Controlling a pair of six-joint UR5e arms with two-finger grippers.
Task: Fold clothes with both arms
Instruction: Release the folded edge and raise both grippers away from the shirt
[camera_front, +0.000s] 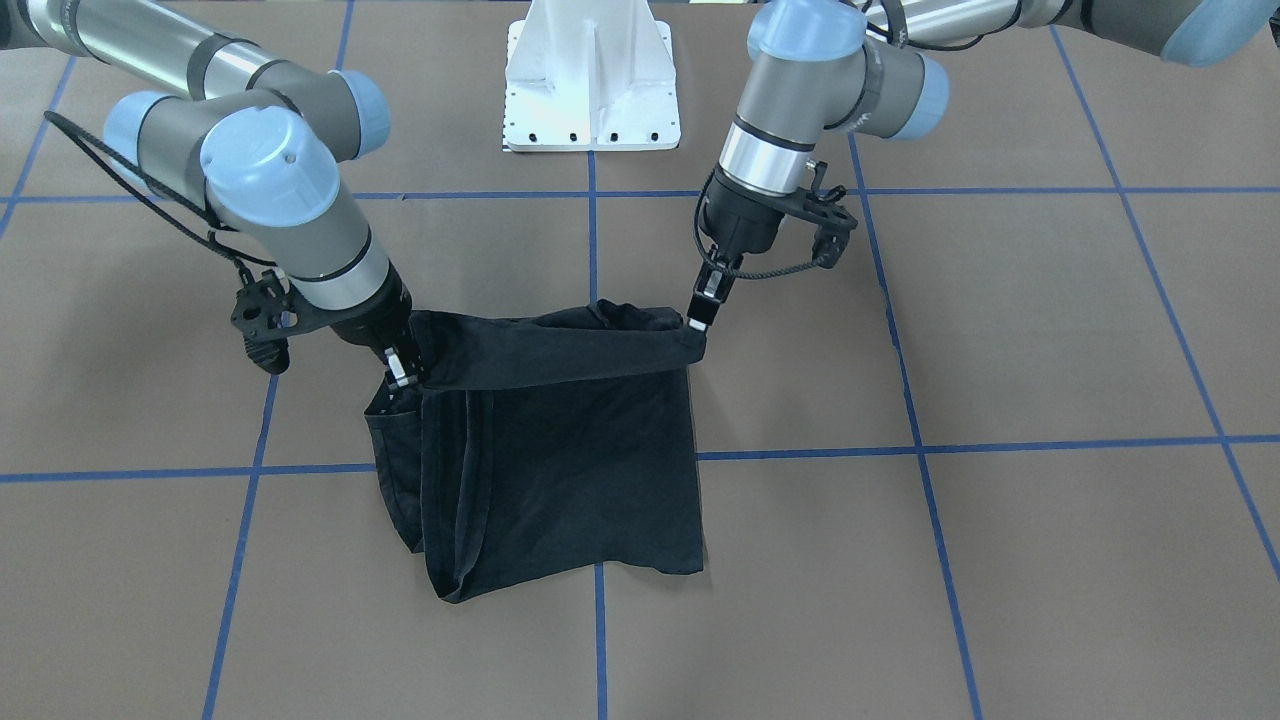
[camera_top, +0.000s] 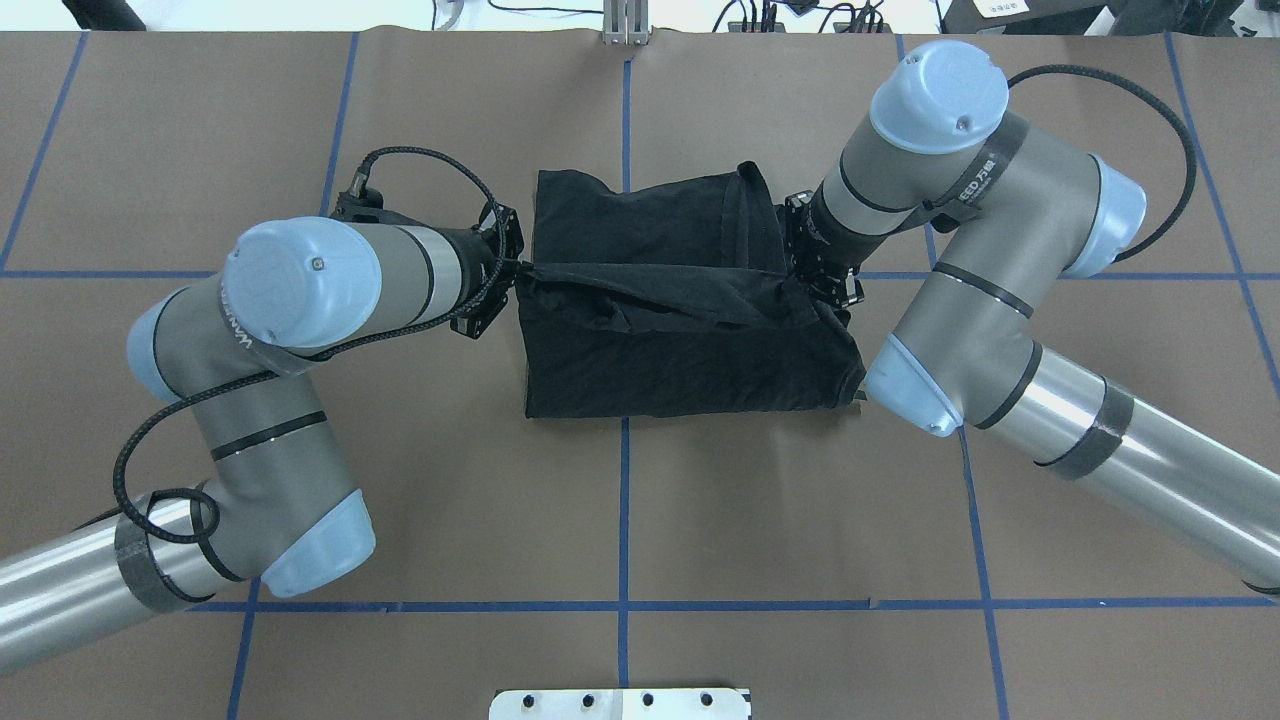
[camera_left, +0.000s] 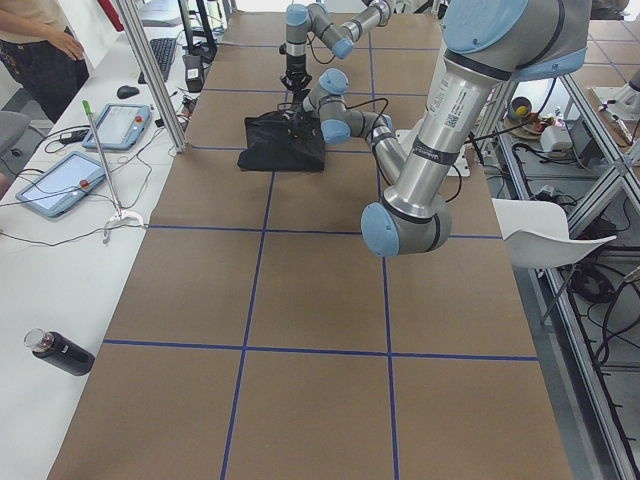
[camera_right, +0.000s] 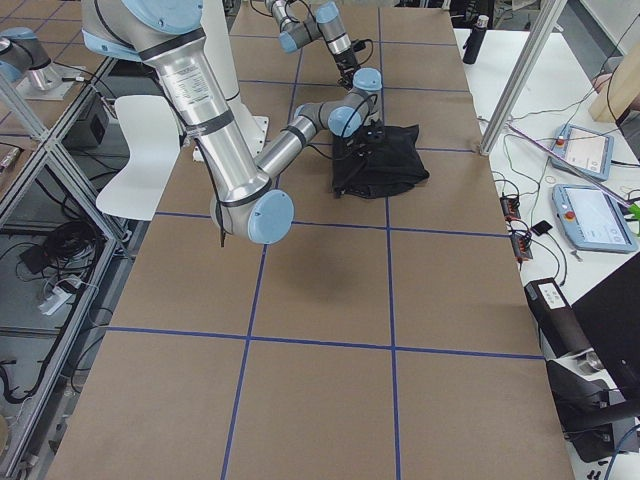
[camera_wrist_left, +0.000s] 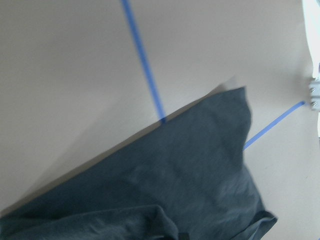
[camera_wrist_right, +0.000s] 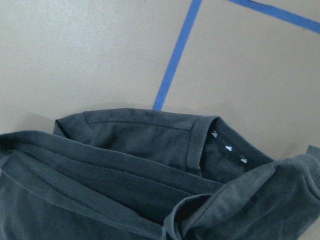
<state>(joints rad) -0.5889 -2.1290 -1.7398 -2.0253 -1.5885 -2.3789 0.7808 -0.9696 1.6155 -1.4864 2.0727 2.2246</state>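
A brown table (camera_front: 1050, 330) gridded with blue tape (camera_front: 1000, 190) bears the black T-shirt (camera_front: 570, 480) and a white pedestal base (camera_front: 590, 80).

One black T-shirt (camera_front: 560, 470) lay on one table (camera_front: 1000, 560). There were two arms, the left arm (camera_front: 790, 100) and the right arm (camera_front: 290, 210), and two claws, the left claw (camera_front: 700, 322) and the right claw (camera_front: 400, 378). Also there were one white pedestal (camera_front: 592, 80), two tablets (camera_left: 60, 185), one black bottle (camera_left: 60, 352) and one white chair (camera_right: 150, 150).

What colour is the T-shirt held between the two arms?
The T-shirt is black; it shows best in the exterior front-facing view.
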